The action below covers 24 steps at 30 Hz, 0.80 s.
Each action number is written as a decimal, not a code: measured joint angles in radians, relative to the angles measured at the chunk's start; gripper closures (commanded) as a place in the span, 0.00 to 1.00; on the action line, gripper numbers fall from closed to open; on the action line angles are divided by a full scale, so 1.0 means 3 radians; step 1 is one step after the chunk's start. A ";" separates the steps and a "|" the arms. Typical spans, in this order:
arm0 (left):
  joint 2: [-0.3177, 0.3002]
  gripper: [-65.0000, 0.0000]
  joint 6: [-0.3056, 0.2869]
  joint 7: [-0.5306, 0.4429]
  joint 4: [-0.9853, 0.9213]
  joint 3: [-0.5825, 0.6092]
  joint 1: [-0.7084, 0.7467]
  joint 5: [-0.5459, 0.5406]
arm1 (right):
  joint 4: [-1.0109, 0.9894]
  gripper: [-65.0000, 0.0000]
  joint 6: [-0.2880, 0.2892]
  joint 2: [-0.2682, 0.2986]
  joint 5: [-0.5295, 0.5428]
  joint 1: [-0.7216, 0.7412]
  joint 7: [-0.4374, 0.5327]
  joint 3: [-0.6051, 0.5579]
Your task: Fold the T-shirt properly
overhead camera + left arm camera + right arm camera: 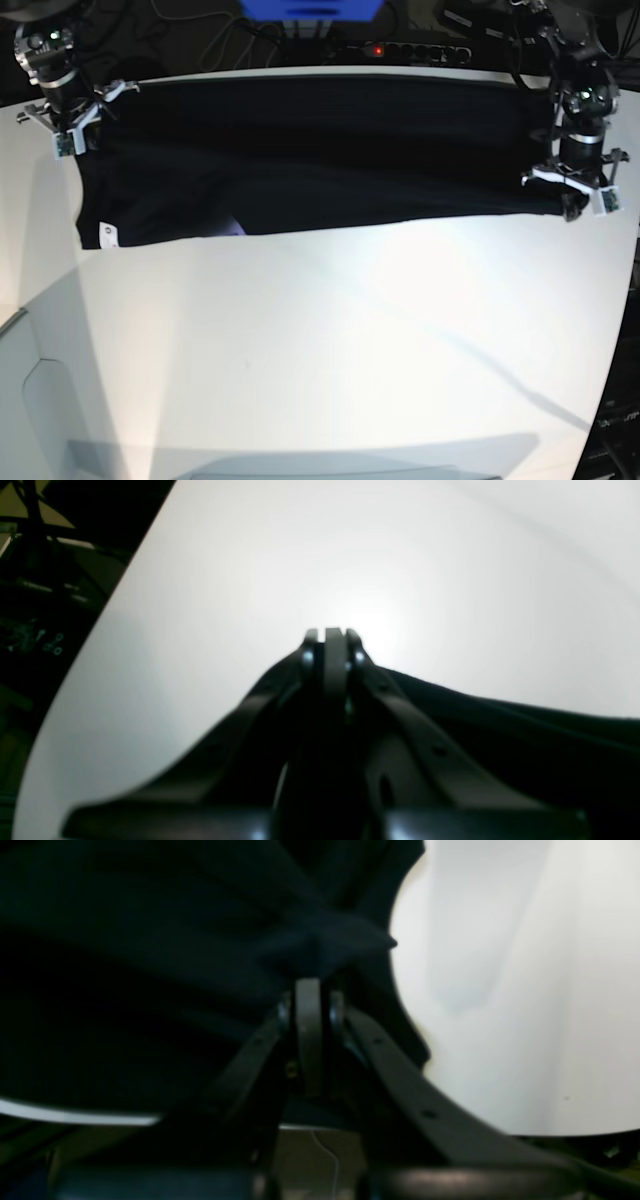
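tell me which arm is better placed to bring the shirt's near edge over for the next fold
Left, probably. The left gripper sits at the T-shirt's near corner beside bare table. The right gripper is at the far corner, further from that edge.

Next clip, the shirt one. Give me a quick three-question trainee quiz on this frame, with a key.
1. True or false: the T-shirt lies stretched across the far part of the table.
2. Which gripper is at the end with the small white tag: A) left gripper B) right gripper?
3. Fill in: in the right wrist view the fingers are closed, with a bunch of ____ just beyond the tips.

Key: 1 true; 2 B; 3 black cloth.
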 measured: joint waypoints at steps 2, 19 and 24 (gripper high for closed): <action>-0.0011 1.00 0.0003 -0.0020 0.0029 -0.0108 -0.0019 -0.0001 | 0.0001 1.00 0.0001 -0.0056 -0.0003 -0.0010 -0.0003 0.0000; -0.0011 1.00 0.0004 -0.0029 -0.0389 -0.0139 -0.0113 0.0014 | 0.0004 1.00 0.0000 -0.0015 -0.0004 -0.0306 -0.0013 -0.0336; -0.0011 1.00 0.0005 -0.0043 -0.0469 -0.0139 -0.0117 0.0023 | 0.0004 1.00 0.0000 0.0014 -0.0014 -0.0395 0.0000 -0.0501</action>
